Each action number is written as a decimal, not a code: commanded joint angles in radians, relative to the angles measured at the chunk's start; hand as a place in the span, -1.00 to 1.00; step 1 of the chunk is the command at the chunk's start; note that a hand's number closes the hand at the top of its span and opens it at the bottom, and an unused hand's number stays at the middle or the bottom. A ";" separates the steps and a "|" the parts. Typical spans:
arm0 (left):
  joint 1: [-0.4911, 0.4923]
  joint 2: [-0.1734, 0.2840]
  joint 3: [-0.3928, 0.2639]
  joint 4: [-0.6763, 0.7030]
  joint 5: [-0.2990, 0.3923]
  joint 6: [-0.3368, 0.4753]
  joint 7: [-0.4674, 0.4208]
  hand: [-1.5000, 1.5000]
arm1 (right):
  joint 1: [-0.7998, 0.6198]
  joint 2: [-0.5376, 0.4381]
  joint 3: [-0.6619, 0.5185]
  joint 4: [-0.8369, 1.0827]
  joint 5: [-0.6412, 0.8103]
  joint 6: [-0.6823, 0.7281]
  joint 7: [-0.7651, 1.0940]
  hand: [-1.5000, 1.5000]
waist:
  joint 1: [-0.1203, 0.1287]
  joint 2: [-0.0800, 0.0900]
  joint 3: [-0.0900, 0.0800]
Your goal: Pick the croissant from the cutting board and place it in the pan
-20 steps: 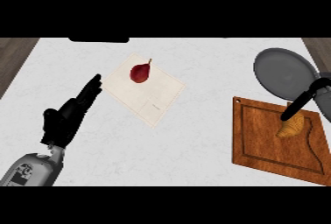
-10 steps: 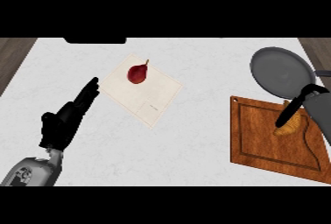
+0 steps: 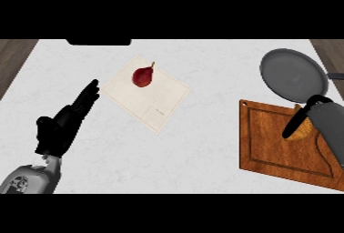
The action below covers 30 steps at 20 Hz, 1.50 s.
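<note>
Over on the right side of the white counter (image 3: 201, 150) sits the wooden cutting board (image 3: 275, 150), tilted a little, with the croissant (image 3: 304, 129) lying near its upper right corner. The right hand (image 3: 302, 119) comes in from the right edge, its grey forearm (image 3: 329, 125) crossing the board's right side. Its dark fingers (image 3: 295, 124) lie over the croissant's left side, and the golden pastry shows just beside and beneath them — the fingers are still extended and open around it, not yet closed on it, and the croissant sits on the board.

Just above the board, touching its upper right corner as seen from here, is the grey pan (image 3: 293, 75), round and dark-rimmed, with its handle (image 3: 335, 76) pointing off to the right edge. Nothing lies inside it.

At the left, the left hand (image 3: 64, 125) rests open near the lower left, fingers straight and pointing up toward the middle of the counter, holding nothing — its grey forearm (image 3: 30, 178) enters at the bottom corner.

Between the 2 hands, toward the back, a pale placemat (image 3: 158, 102) lies at a slant, and a dark red pear (image 3: 142, 76) rests on its upper part, stem pointing up.
</note>
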 commanded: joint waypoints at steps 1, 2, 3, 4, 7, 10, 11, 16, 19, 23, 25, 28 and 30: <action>-0.048 -0.031 0.015 0.013 -0.013 -0.009 0.053 0.00 | 0.051 0.000 -0.008 0.012 0.023 0.039 -0.071 1.00 | -0.006 0.000 0.000; 0.015 -0.013 0.021 -0.008 -0.012 -0.025 -0.011 0.00 | 0.027 0.001 0.003 0.054 0.041 0.067 -0.110 1.00 | 0.006 0.003 0.001; 0.045 -0.043 -0.010 -0.034 -0.040 -0.004 -0.002 0.00 | 0.050 0.056 -0.007 -0.033 0.023 0.034 -0.028 1.00 | -0.007 -0.004 0.000; -0.041 -0.058 0.001 0.000 -0.045 0.009 0.045 0.00 | 0.019 0.020 -0.011 0.037 0.035 0.081 -0.095 1.00 | -0.001 0.002 0.001; -0.004 -0.029 0.037 0.021 -0.020 -0.057 -0.023 0.00 | 0.004 0.070 -0.025 0.040 0.041 0.049 -0.062 1.00 | 0.001 0.001 0.000; -0.040 -0.020 0.069 0.027 -0.016 -0.067 0.007 0.00 | 0.012 0.055 -0.027 0.092 0.069 0.034 -0.124 1.00 | 0.006 0.004 0.001; -0.002 -0.062 0.044 0.060 -0.048 -0.043 -0.031 0.00 | 0.007 0.034 -0.051 0.066 0.053 0.054 -0.121 1.00 | 0.000 0.002 0.000; -0.028 -0.088 0.041 0.027 -0.078 -0.036 0.021 0.00 | -0.028 0.012 -0.028 0.058 0.139 -0.002 -0.130 1.00 | 0.004 0.002 0.001; 0.020 -0.039 0.077 0.010 -0.046 -0.070 0.000 0.00 | 0.008 0.047 0.028 -0.132 0.166 -0.051 -0.211 1.00 | -0.016 -0.010 -0.001; 0.027 -0.067 0.051 0.031 -0.058 -0.051 0.007 0.00 | -0.021 0.181 0.165 -0.379 0.228 -0.071 -0.552 1.00 | -0.030 -0.045 0.002; 0.018 -0.058 0.061 0.034 -0.055 -0.053 0.017 0.00 | -0.038 0.218 0.221 -0.491 0.261 -0.117 -0.651 1.00 | -0.040 -0.054 0.002; 0.051 -0.047 0.091 0.033 -0.056 -0.034 0.003 0.00 | 0.007 0.178 0.253 -0.655 0.306 -0.248 -0.742 1.00 | -0.086 -0.061 0.001; 0.070 -0.048 0.097 0.050 -0.071 -0.014 -0.004 0.00 | 0.026 0.136 0.252 -0.769 0.333 -0.327 -0.772 1.00 | -0.120 -0.064 0.000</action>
